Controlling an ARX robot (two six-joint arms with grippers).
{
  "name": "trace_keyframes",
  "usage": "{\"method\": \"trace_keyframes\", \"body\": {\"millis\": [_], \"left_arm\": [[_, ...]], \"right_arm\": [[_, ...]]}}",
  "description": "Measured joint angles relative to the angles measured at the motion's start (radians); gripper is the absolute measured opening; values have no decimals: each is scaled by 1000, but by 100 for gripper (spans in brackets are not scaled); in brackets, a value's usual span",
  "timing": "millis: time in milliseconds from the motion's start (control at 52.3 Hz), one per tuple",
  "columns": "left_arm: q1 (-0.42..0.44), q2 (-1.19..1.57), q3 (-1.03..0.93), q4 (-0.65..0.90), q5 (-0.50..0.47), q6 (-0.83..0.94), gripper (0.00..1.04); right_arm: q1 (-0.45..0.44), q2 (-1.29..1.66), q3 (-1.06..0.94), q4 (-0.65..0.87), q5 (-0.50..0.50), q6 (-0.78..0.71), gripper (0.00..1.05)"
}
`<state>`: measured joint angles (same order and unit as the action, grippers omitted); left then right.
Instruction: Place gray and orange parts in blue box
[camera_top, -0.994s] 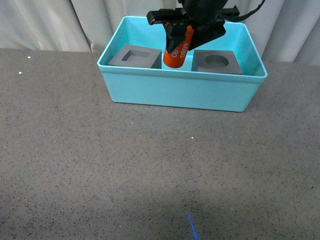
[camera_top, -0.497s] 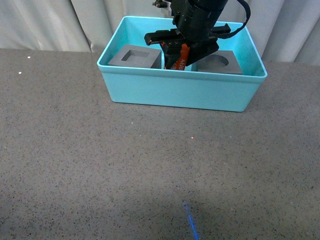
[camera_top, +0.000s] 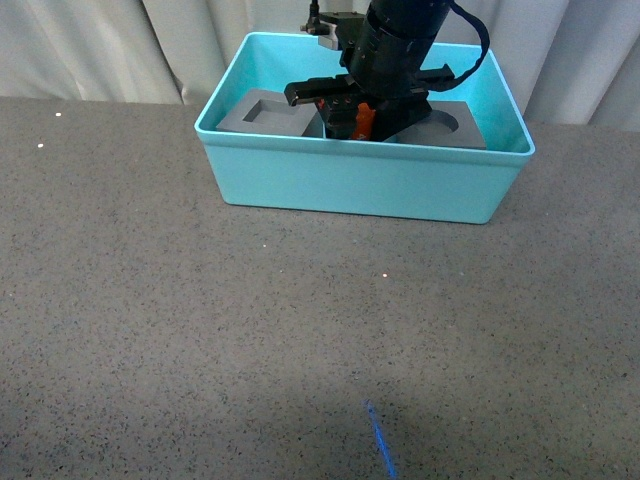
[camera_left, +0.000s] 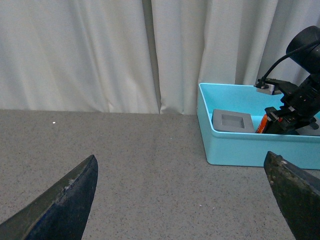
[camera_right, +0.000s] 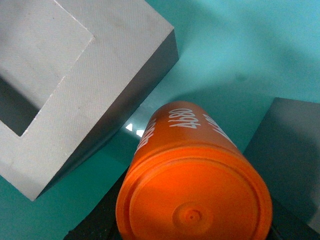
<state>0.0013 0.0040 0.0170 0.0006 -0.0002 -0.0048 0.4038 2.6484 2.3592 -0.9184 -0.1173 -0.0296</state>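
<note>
The blue box (camera_top: 360, 185) stands at the far middle of the table. Inside it, the gray cube with a square recess (camera_top: 262, 111) sits at the left and the gray cube with a round recess (camera_top: 450, 127) at the right. My right gripper (camera_top: 358, 120) is down inside the box between the two cubes, shut on the orange cylinder (camera_top: 365, 118). In the right wrist view the orange cylinder (camera_right: 192, 190) with white numerals fills the foreground, beside the square-recess cube (camera_right: 75, 75). My left gripper (camera_left: 185, 200) is open and empty above the table, left of the blue box (camera_left: 240, 147).
White curtains (camera_top: 90, 45) hang behind the table. The dark speckled tabletop (camera_top: 300, 350) stretches in front of the box. A short blue mark (camera_top: 380, 445) lies near the front edge.
My right gripper has moved down into the box with the orange cylinder, which now sits low between the two cubes, mostly hidden behind the box wall.
</note>
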Motion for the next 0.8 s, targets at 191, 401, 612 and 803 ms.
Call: {"method": "trace_keyframes", "body": {"millis": [191, 401, 612, 803], "left_arm": [[0, 0, 0, 0, 0, 0, 98], [0, 0, 0, 0, 0, 0, 98], [0, 0, 0, 0, 0, 0, 98], [0, 0, 0, 0, 0, 0, 98]], "right_arm": [[0, 0, 1, 2, 3, 15, 75], [-4, -39, -43, 45, -5, 39, 95], [-23, -226, -234, 176, -34, 105, 95], [-44, -503, -519, 408, 92, 158, 95]]}}
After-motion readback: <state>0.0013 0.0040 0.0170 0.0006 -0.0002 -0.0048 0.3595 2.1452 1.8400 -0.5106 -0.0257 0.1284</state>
